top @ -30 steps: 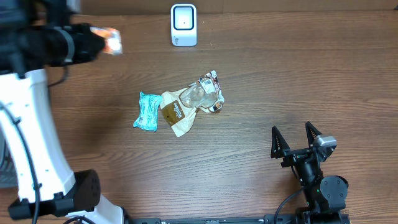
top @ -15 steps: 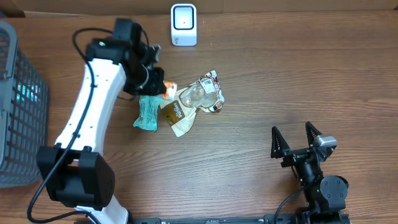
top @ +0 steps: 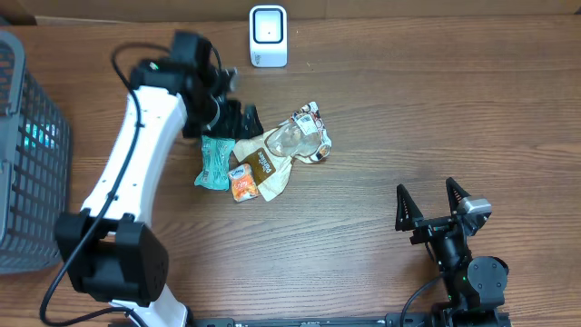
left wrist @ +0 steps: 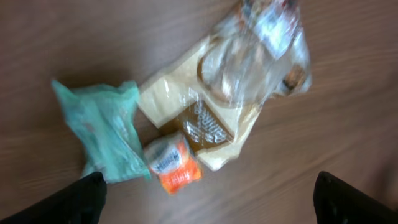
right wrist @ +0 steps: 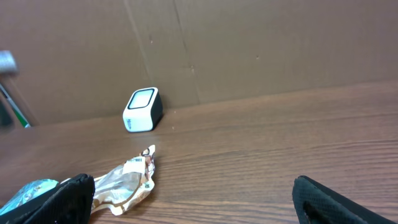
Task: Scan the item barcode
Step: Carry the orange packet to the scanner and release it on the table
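With my left tool [top: 241,122] spread and empty, I have just let go of the orange packet [top: 242,183] touching the bag.

The left wrist view is blurry, so the words on the small orange packet [left wrist: 173,163] cannot be read. The gray basket [top: 23,136] is cut off at the overhead view's left edge. The teal packet [right wrist: 30,190] is cut off at the right wrist view's lower left.
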